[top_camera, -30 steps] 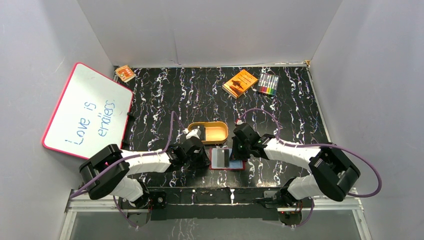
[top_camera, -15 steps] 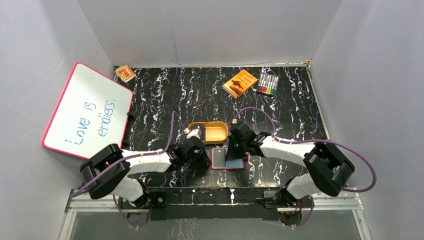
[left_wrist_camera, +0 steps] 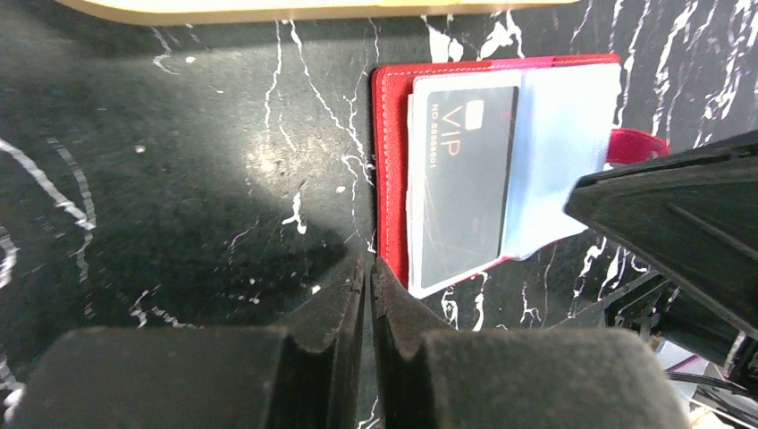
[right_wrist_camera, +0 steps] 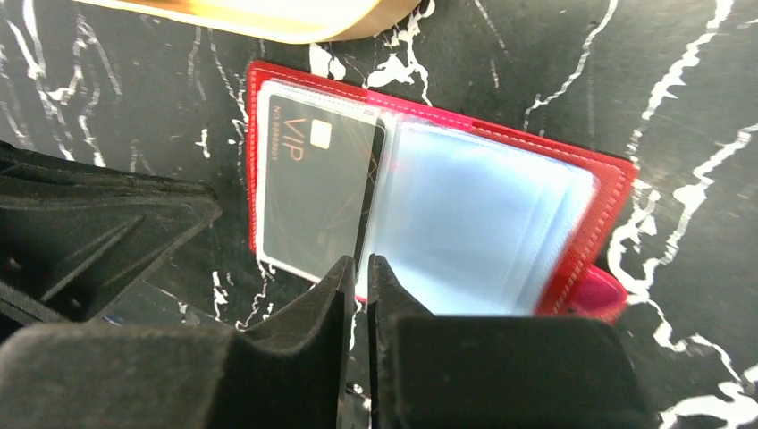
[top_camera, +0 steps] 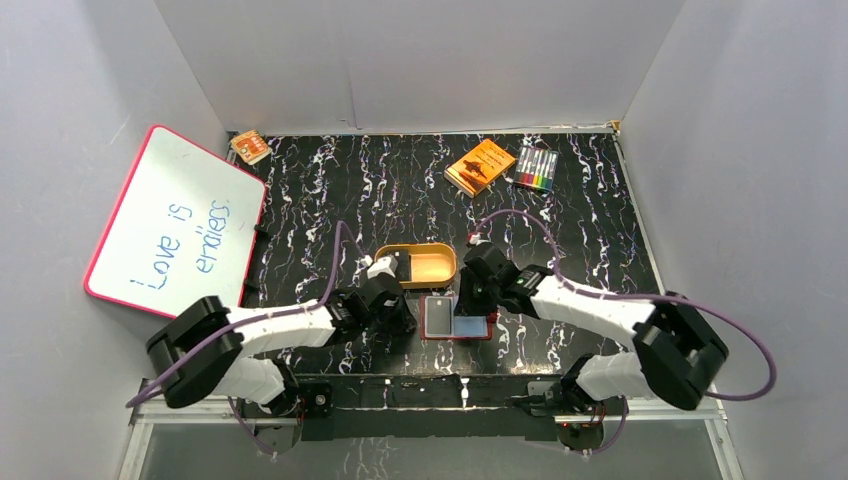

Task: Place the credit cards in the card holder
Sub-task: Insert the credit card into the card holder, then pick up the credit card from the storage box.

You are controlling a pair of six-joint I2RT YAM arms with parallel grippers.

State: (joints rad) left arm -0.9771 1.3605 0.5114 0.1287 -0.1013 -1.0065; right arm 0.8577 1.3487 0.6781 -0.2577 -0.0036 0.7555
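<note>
The top camera looks down from above and behind the arms, far enough back to take in the whole table (top_camera: 600, 220), the whiteboard (top_camera: 175, 225) and the grey walls (top_camera: 420, 60). The left wrist camera sits close over the table, looking past the left gripper (left_wrist_camera: 368, 268) at the wallet (left_wrist_camera: 391, 170) from its near left corner. The right wrist camera, equally close, looks past the right gripper (right_wrist_camera: 357, 266) from the wallet's near edge. Both wrist views share the wallet, its card (left_wrist_camera: 465, 183) and the rim of the tray (left_wrist_camera: 268, 11). Each catches the other gripper at its side.
</note>
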